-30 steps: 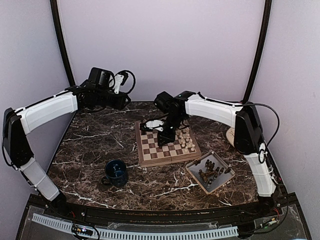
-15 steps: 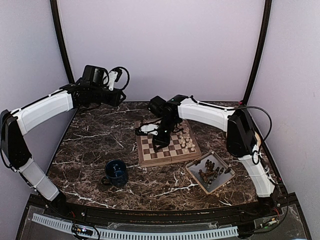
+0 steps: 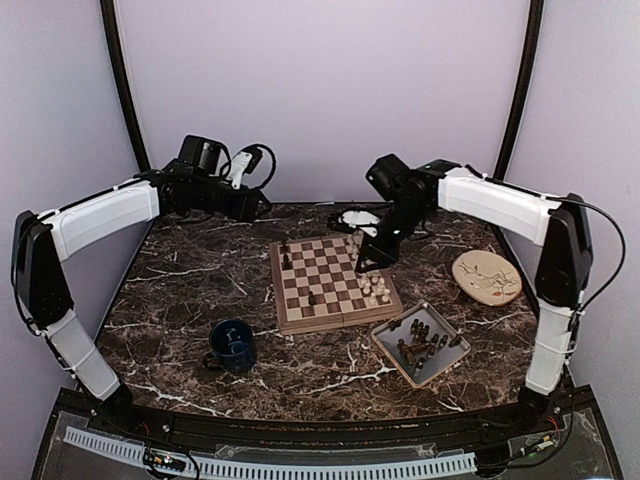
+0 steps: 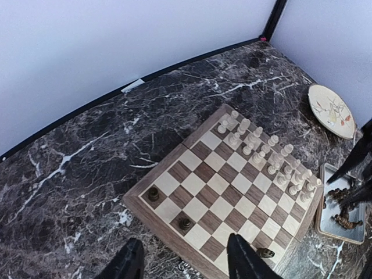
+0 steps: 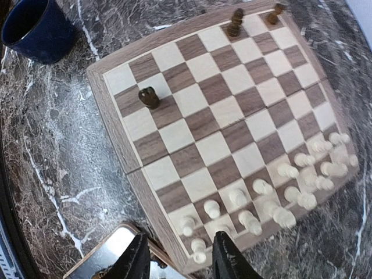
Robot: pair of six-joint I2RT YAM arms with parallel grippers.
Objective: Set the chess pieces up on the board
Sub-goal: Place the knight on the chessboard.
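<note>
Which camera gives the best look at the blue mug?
The top external view: the mug shows whole, seen from above. The right wrist view catches only part of the mug, cut off at the frame's corner. The left wrist view misses it.

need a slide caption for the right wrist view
Right tool open over the board: cream pieces ranked along one edge, three dark pieces at the opposite side, blue mug off a corner.

I see the board (image 5: pixel 203 122) checkered light and dark brown, tan-bordered; cream pieces (image 5: pixel 283 217), dark brown pieces (image 5: pixel 149 97), a navy mug (image 3: pixel 232 345), a white-veined black counter (image 3: pixel 180 290).
</note>
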